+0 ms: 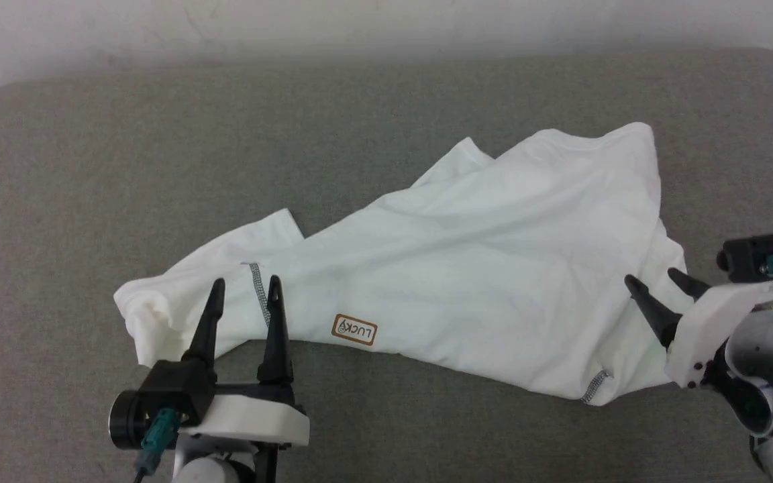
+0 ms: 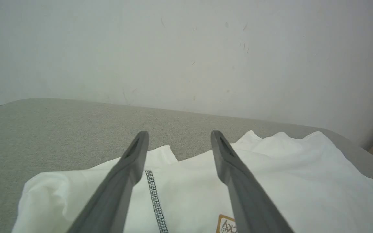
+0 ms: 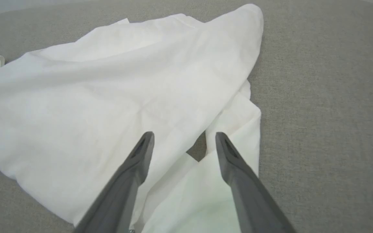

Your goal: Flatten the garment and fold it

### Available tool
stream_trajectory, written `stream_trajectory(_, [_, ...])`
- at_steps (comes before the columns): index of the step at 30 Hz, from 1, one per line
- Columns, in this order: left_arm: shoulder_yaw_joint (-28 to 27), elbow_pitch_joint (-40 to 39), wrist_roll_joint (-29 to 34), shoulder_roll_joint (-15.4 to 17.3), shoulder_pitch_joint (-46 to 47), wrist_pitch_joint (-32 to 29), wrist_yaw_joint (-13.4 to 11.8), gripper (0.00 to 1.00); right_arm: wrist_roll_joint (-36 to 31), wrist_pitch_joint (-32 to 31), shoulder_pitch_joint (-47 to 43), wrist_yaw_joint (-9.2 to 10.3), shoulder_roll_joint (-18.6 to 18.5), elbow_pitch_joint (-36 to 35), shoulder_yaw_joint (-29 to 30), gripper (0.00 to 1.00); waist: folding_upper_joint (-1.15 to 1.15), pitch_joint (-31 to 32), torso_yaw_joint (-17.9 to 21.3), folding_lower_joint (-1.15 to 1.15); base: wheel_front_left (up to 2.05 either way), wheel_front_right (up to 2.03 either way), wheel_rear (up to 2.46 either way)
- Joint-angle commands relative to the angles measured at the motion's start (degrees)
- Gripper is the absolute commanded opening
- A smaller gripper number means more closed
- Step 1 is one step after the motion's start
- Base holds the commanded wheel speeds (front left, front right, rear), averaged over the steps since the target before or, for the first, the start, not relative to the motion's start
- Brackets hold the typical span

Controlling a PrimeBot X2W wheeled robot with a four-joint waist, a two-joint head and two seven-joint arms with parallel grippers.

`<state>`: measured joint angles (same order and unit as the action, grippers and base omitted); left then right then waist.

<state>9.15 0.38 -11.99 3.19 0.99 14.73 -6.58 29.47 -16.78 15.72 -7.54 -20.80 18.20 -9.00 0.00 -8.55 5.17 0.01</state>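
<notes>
The shirt [image 1: 467,268] lies crumpled across the grey pad [image 1: 91,168], logo patch [image 1: 354,330] at its near edge. Left gripper [image 1: 245,280] is over its left end, right gripper [image 1: 651,275] over its right end; both are spread wide, grasping nothing.

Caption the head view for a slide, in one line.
Crumpled white T-shirt on a grey padded surface, open left gripper over its left end, open right gripper at its right edge.

Shirt [image 1: 480,268]: crumpled, not folded.
I see it white, bunched diagonally across the grey surface [image 1: 91,168], logo patch [image 1: 354,330] near its front edge.
</notes>
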Motion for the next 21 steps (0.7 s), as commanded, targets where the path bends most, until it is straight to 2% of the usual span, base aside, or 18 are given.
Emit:
stream_trajectory(1, [0.1,-0.2,0.6,-0.2,1.3,0.3,0.3,1.00,0.6,-0.4,1.5,0.05,-0.5,0.9,-0.6,1.00,0.00,-2.8,-1.4,-0.01,0.00,0.00,0.00])
stream_trajectory(7, [1.5,0.2,0.4,-0.3,4.2,0.3,0.1,1.00,4.2,-4.4,9.1,0.05,-2.2,9.6,-5.2,1.00,0.00,-6.8,-3.3,-0.01,0.00,0.00,0.00])
stream_trajectory(8, [1.8,0.2,0.2,-0.3,4.5,0.3,0.0,1.00,4.8,-5.0,9.9,0.05,-2.5,10.5,-6.4,0.95,0.00,-7.3,-3.5,-0.01,0.00,0.00,0.00])
stream_trajectory(9, [2.0,0.3,0.1,-0.3,4.8,0.3,-0.2,1.00,5.5,-5.2,10.7,0.05,-2.8,11.2,-7.7,0.56,0.00,-7.7,-3.7,-0.01,0.00,0.00,0.00])
stream_trajectory(10, [2.1,0.3,0.1,-0.3,4.9,0.3,-0.4,1.00,6.3,-5.5,11.4,0.05,-2.9,11.8,-8.9,0.35,0.00,-8.0,-3.8,-0.01,0.00,0.00,0.00])
stream_trajectory(11, [2.2,0.4,-0.1,-0.3,5.1,0.3,-0.6,1.00,7.0,-5.5,12.0,0.05,-3.2,12.2,-10.2,0.00,0.00,-8.2,-3.9,-0.01,0.00,0.00,0.00])
stream_trajectory(15, [2.4,0.6,-0.3,-0.3,5.4,0.3,-1.0,1.00,8.8,-3.3,15.2,0.05,-4.9,12.3,-14.0,0.00,0.00,-8.4,-3.8,-0.01,0.00,0.00,0.00])
stream_trajectory(21, [3.1,0.7,-0.4,-0.3,6.1,0.3,-1.0,1.00,7.4,2.5,23.4,0.05,-7.7,10.9,-15.4,0.00,0.00,-8.3,-3.5,-0.01,0.00,0.00,0.00])
